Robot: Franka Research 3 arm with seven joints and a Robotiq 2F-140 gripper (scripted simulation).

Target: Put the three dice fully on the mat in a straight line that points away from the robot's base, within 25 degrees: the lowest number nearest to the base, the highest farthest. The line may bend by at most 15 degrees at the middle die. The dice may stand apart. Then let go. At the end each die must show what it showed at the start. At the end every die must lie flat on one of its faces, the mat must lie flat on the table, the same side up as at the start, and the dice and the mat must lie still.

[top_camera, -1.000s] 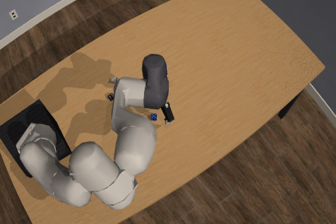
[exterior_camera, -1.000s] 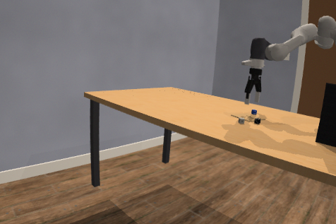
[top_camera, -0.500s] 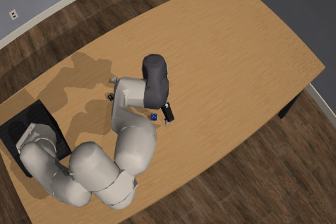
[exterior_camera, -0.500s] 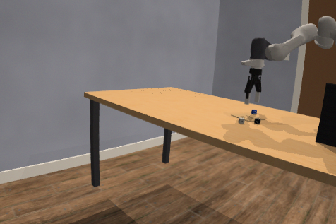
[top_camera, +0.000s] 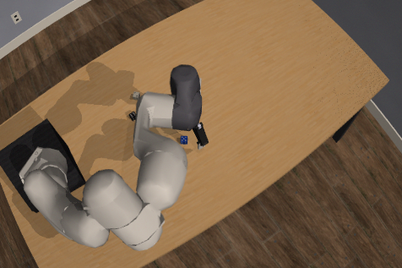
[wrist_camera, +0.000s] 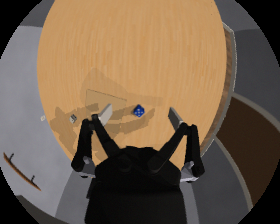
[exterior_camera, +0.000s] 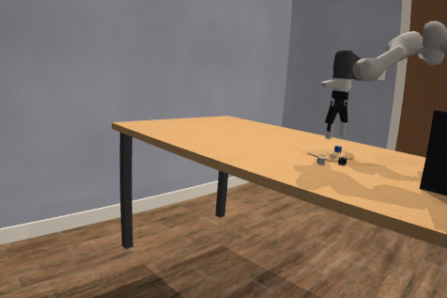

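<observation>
A blue die (top_camera: 184,139) (exterior_camera: 338,149) (wrist_camera: 138,111) lies on the table beside the mat (wrist_camera: 102,96), several pips on its top. The mat is thin and wood-coloured; the arm hides it in the top view. A grey die (top_camera: 135,95) (exterior_camera: 321,160) (wrist_camera: 73,118) lies off the mat's other side. A black die (top_camera: 133,116) (exterior_camera: 343,161) lies near the grey one; I cannot make it out in the wrist view. The pips on the grey and black dice are too small to read. My gripper (exterior_camera: 335,135) (wrist_camera: 140,110) is open and empty, above the table, with the blue die between its fingertips in the wrist view.
A black block (top_camera: 63,151) (exterior_camera: 434,154) stands on the table (top_camera: 262,62) (exterior_camera: 188,140) by the robot's base. The arm hangs over the table's middle in the top view, and its shadows fall around the dice.
</observation>
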